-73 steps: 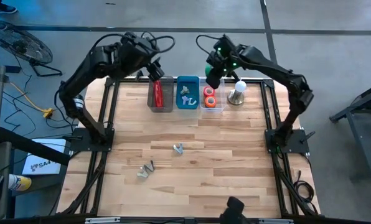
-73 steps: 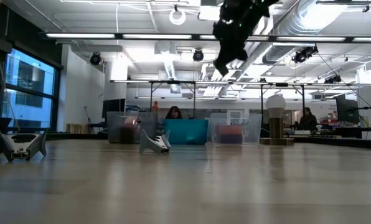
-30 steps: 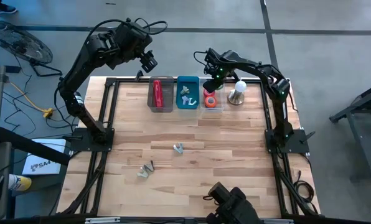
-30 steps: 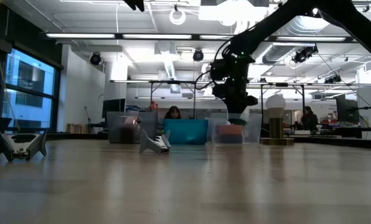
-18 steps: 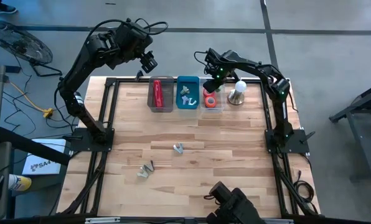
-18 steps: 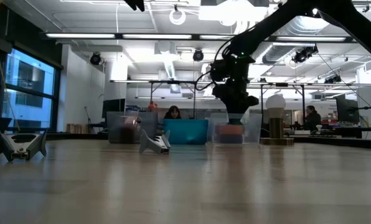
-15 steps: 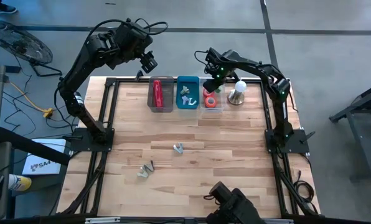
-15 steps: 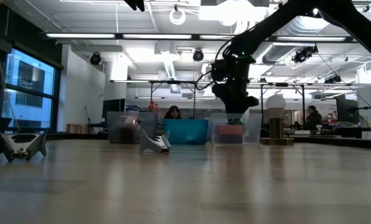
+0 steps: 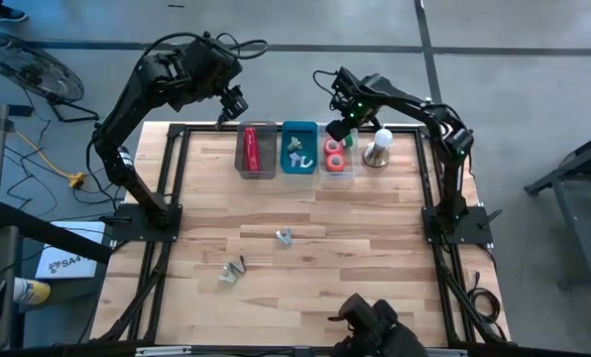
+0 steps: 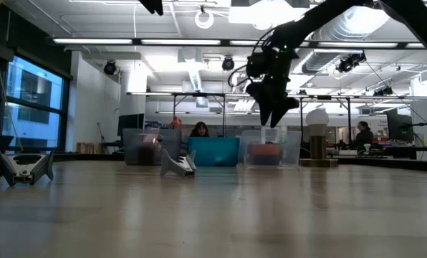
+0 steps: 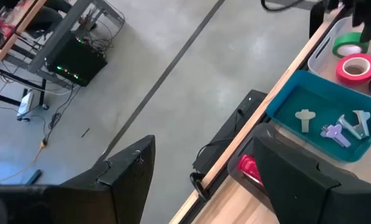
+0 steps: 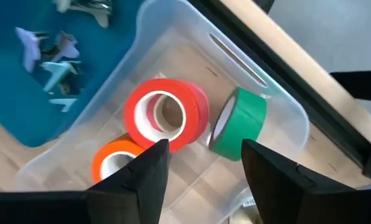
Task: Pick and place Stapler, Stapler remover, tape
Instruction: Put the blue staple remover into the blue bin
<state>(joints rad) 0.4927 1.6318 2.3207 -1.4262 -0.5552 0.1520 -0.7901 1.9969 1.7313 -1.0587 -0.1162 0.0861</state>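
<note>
My right gripper hangs open above the clear tape bin, touching nothing. In the bin lie a red tape roll, an orange one and a green one; the green roll stands on its rim beside the red. The red stapler lies in the clear bin at the left. My left gripper is open, high over the table's far edge near that bin. Two stapler removers lie on the bare wood.
A blue bin with small metal and plastic pieces stands between the two clear bins. A white bulb on a metal base stands right of the tape bin. A dark object sits at the near edge. People sit beyond the table.
My right gripper has let go of the green tape roll, which now stands in the clear bin beside the red roll. The gripper has gone up, clear of the bin. My left arm has moved a little aside and down.
</note>
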